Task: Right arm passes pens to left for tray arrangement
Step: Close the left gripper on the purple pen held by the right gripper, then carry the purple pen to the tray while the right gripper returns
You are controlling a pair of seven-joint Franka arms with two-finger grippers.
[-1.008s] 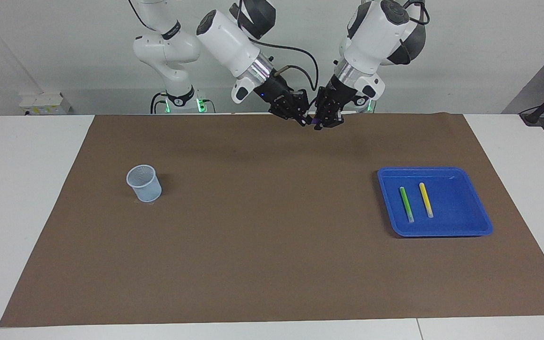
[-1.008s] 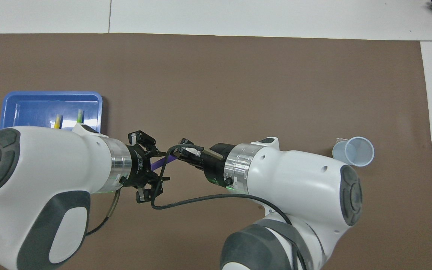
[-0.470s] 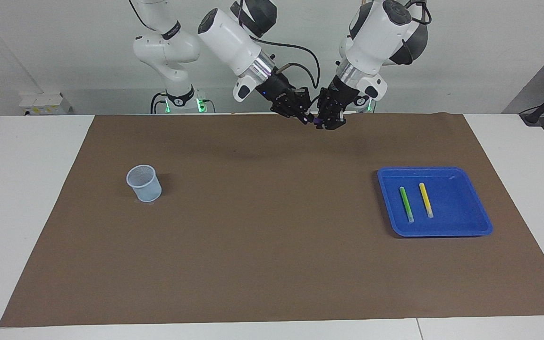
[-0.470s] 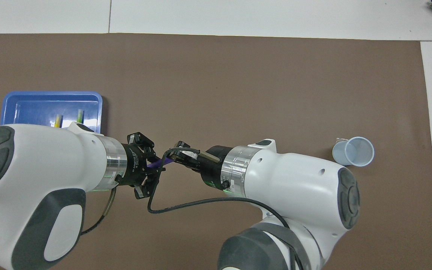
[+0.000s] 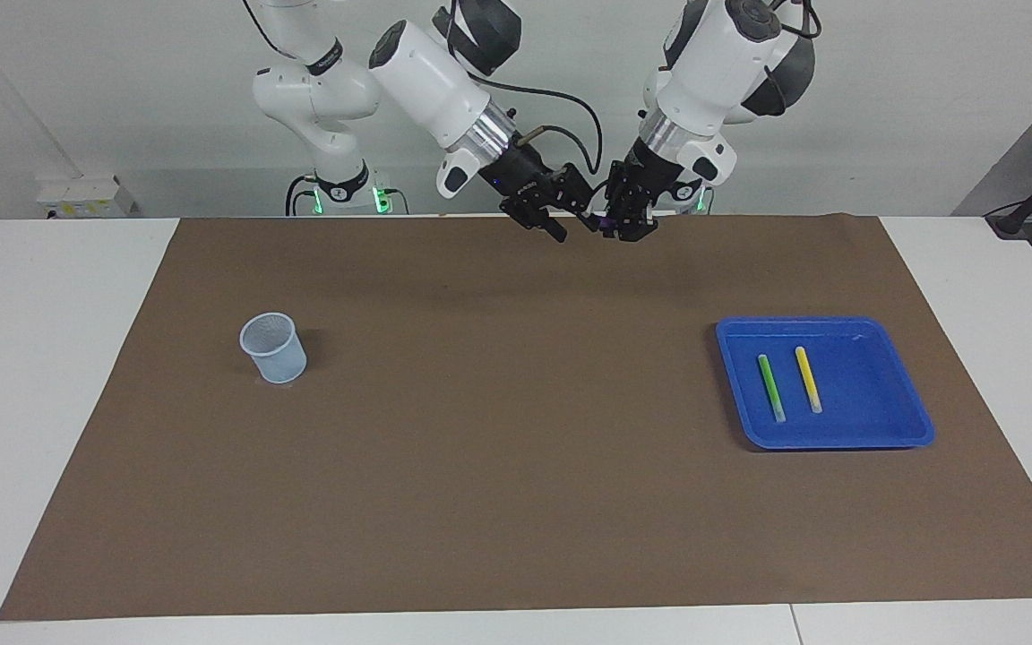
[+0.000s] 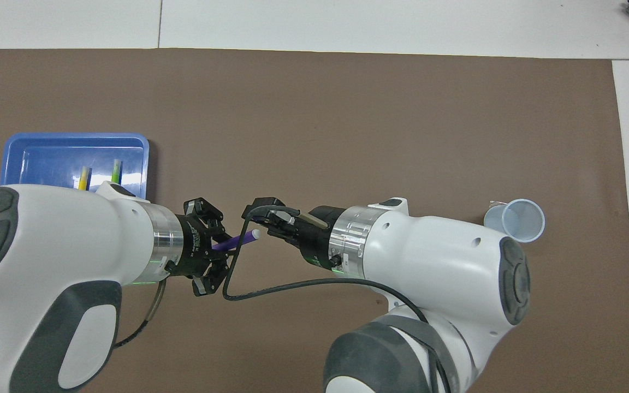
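My left gripper (image 5: 623,229) is shut on the purple pen (image 5: 604,224), holding it up in the air over the middle of the mat. In the overhead view the purple pen (image 6: 236,241) sticks out of the left gripper (image 6: 220,248) with its pale end free. My right gripper (image 5: 572,225), with the green wrist light, is open just beside that pale end and does not touch it; it also shows in the overhead view (image 6: 260,220). The green pen (image 5: 770,387) and the yellow pen (image 5: 807,379) lie side by side in the blue tray (image 5: 838,441). The left arm partly covers the tray (image 6: 74,143) in the overhead view.
A small pale blue mesh cup (image 5: 273,348) stands upright on the brown mat (image 5: 498,466) toward the right arm's end; it also shows in the overhead view (image 6: 516,220). A black cable (image 6: 292,285) hangs from the right wrist between the two grippers.
Only the right gripper held the purple pen earlier. The right gripper has opened, let go of it and drawn back a little. The left gripper now holds the pen.
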